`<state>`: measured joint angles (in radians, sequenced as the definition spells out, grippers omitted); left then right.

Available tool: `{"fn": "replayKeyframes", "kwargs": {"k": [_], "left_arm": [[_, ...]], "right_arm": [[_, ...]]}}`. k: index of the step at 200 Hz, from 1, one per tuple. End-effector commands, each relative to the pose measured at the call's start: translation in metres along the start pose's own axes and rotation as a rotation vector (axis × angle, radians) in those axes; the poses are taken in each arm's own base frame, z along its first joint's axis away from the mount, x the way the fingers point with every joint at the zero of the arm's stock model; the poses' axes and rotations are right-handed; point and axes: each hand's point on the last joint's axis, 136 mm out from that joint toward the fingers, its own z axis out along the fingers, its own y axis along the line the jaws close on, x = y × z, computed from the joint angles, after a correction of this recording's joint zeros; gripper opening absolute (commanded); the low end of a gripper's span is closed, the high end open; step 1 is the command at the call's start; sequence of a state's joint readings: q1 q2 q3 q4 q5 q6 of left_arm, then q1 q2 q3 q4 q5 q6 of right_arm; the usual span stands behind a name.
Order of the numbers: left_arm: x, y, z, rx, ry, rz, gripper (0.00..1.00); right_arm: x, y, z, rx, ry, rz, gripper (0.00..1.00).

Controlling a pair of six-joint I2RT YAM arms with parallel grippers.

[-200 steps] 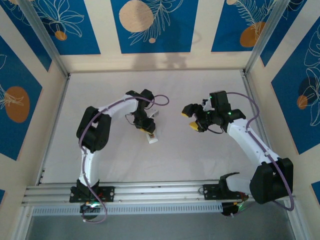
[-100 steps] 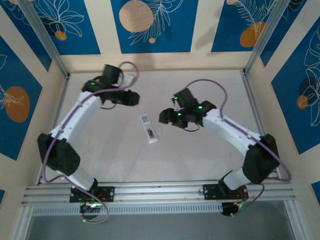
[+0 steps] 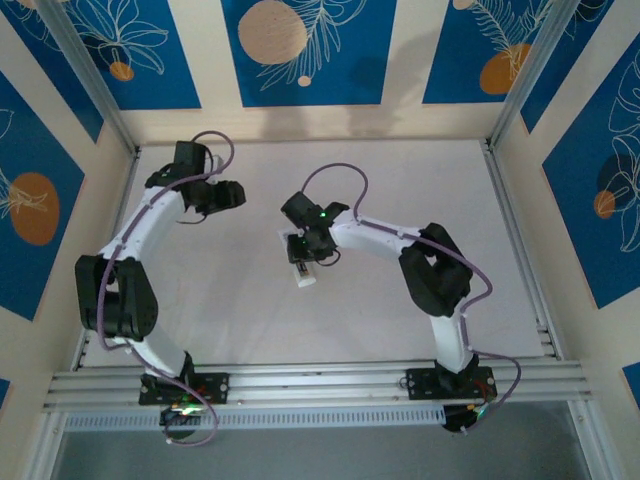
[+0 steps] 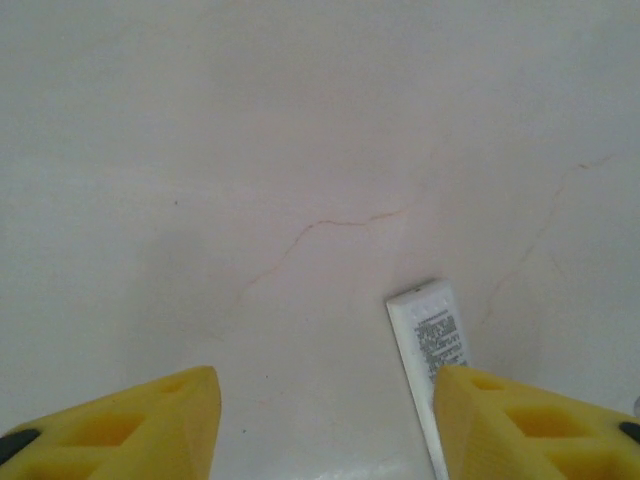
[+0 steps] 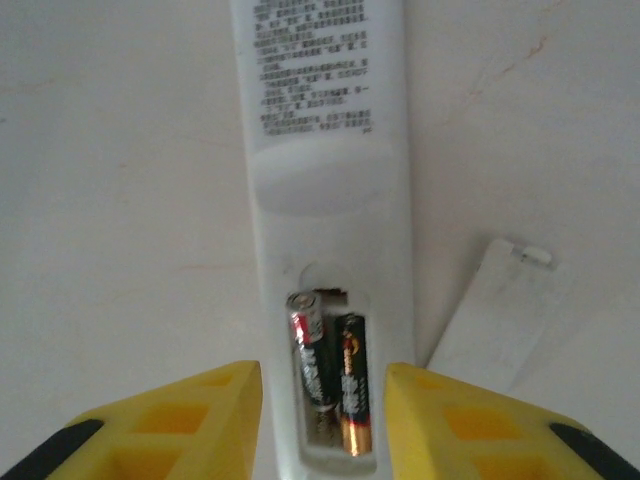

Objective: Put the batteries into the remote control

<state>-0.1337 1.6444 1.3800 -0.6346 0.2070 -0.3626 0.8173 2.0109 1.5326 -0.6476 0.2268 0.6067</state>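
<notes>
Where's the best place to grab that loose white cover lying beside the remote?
Probably across the two long edges, near the middle, coming straight down from above. The battery cover lies flat on the table, thin and narrow, slanted away from the remote control, so the grip should turn to match that slant.

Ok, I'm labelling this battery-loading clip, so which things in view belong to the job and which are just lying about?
Job: remote control, back up; two batteries in it, one not yet seated; loose white cover beside the remote; right gripper at the batteries.
Lying about: blue patterned wall panels; metal rail at the near edge.
</notes>
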Motion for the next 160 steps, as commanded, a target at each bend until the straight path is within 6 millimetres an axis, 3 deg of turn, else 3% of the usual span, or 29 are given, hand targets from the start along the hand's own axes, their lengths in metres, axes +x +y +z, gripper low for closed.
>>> {"fn": "replayKeyframes", "kwargs": {"k": [1,13,34,160], "left_arm": [[-0.006,-0.002,-0.003,0.009,-0.049,0.014,0.69],[-0.004,-0.003,-0.004,0.015,-0.049,0.033,0.79],[-0.002,-0.004,-0.006,0.024,-0.047,0.054,0.85],[0.001,-0.006,-0.011,0.019,-0.021,0.124,0.87]], "right_arm": [[-0.010,0.002,0.000,0.035,-0.023,-0.036,0.35],[-0.011,0.002,0.003,0.042,-0.015,-0.033,0.33],[-0.015,0.007,0.006,0.043,-0.014,-0.041,0.32],[-0.003,0.005,0.018,0.113,0.021,-0.062,0.26]]}}
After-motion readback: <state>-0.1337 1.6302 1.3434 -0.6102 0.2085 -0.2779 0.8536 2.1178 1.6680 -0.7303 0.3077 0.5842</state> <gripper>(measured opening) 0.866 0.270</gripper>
